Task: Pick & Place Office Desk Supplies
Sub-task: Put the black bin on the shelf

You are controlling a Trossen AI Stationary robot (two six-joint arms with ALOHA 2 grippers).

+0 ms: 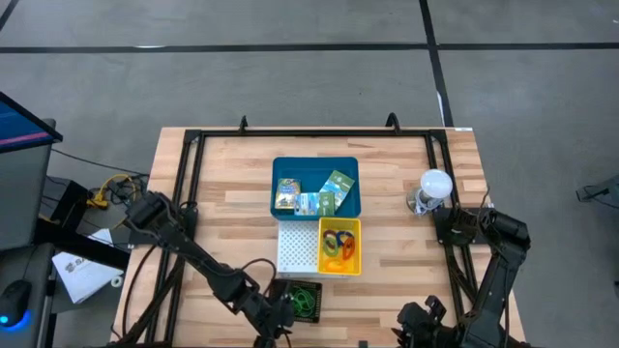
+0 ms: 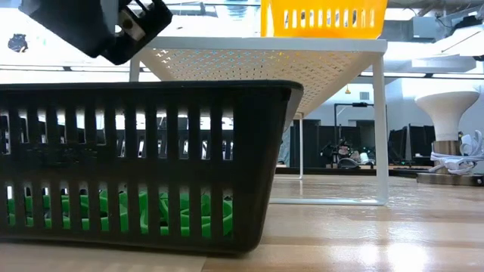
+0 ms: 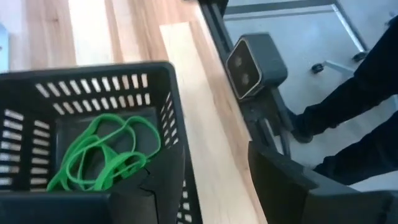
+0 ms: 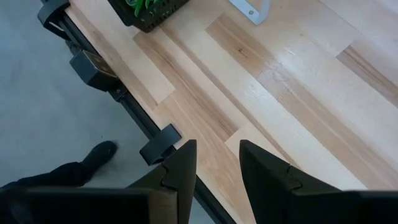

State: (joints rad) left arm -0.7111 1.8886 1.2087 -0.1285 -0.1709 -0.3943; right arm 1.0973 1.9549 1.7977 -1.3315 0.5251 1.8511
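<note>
Rubber bands (image 3: 102, 158), green, lie tangled in the black basket (image 3: 163, 102) at the desk's near edge, under the left pincer (image 3: 193, 193), seen parted and empty. Light and limp, they are judged best pinched at one loop.

Table (image 1: 232, 184) is light butcher-block wood with a smooth, slightly glossy finish. The black basket (image 3: 163, 93) looks like matt slotted plastic, and the green rubber bands (image 3: 102, 155) in it are thin, smooth rubber. The yellow basket (image 1: 352, 227) and blue bin (image 1: 315, 167) are plastic too. The white perforated board (image 2: 257, 64) looks like matt painted metal. The printed packets (image 1: 309, 198) are glossy.
</note>
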